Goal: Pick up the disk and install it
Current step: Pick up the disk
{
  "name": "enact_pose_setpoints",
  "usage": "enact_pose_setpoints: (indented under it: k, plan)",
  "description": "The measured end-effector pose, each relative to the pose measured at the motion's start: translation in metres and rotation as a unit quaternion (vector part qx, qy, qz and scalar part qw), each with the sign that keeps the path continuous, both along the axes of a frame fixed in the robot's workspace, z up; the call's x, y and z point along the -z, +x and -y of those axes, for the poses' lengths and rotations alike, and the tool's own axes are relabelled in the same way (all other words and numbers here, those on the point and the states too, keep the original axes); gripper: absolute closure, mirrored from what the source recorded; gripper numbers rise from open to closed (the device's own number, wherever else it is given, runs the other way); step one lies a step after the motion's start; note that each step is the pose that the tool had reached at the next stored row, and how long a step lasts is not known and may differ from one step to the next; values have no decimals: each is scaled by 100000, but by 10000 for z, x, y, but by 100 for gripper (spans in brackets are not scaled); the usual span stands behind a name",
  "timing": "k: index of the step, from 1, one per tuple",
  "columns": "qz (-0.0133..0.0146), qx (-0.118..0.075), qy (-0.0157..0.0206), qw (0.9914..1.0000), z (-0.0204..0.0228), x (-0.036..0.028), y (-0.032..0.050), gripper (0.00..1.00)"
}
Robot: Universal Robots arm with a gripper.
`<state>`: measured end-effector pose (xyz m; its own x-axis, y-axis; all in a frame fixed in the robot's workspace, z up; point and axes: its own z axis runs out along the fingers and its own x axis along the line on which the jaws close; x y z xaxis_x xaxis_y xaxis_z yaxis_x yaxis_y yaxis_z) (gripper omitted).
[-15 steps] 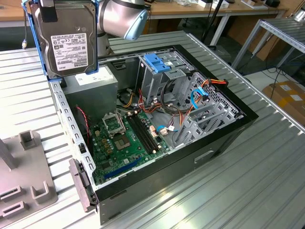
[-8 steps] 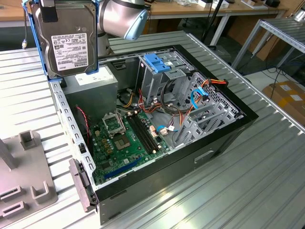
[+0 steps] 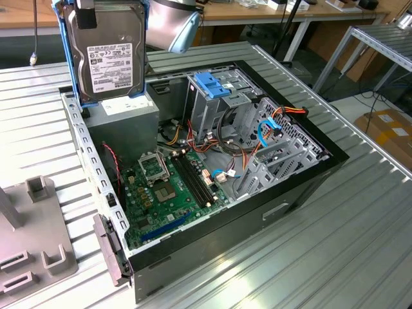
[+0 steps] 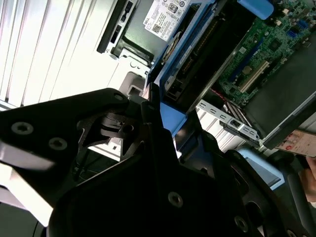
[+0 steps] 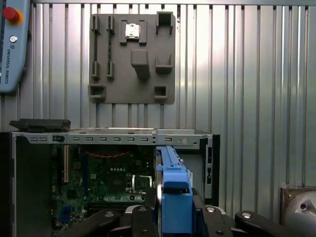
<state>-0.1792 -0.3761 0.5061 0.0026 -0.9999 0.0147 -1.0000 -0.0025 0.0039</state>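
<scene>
Pickup done: tool [image 5: 173, 210] is clamped tight on the blue frame of the disk [image 3: 108, 55], which hangs upright in the air w/ label showing, above the power supply [image 3: 122, 116] corner of the open PC case [image 3: 302, 187] on the surface [image 3: 322, 257]. Install not yet done, disk isn't in any bay; approx halfway thru.

The disk [image 3: 106, 55] hangs upright in the upper left of the exterior view, off the table. It is flat grey metal framed in bright blue plastic, its white label facing the camera.
</scene>
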Motion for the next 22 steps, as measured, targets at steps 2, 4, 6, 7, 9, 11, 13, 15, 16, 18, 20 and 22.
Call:
enact_pose_setpoints:
  k: [2,4,6,7,9,11,13,15,16,18,20,22]
  plan:
    - [-1,2,0,100000,0,0,30,64]
    - [0,1,2,100000,0,0,32,64]
    - [-1,0,0,100000,0,0,32,64]
    - [-1,0,1,100000,0,0,32,64]
    - [1,2,0,100000,0,0,32,64]
    - [-3,1,-3,100000,0,0,33,64]
    - [0,0,0,100000,0,0,33,64]
    - [0,-6,0,100000,0,0,36,64]
    - [-2,-11,-3,100000,0,0,40,64]
    - [-3,-2,0,100000,0,0,93,64]
    - [-4,0,-5,100000,0,-1,127,64]
    - [5,-2,4,100000,1,0,142,64]
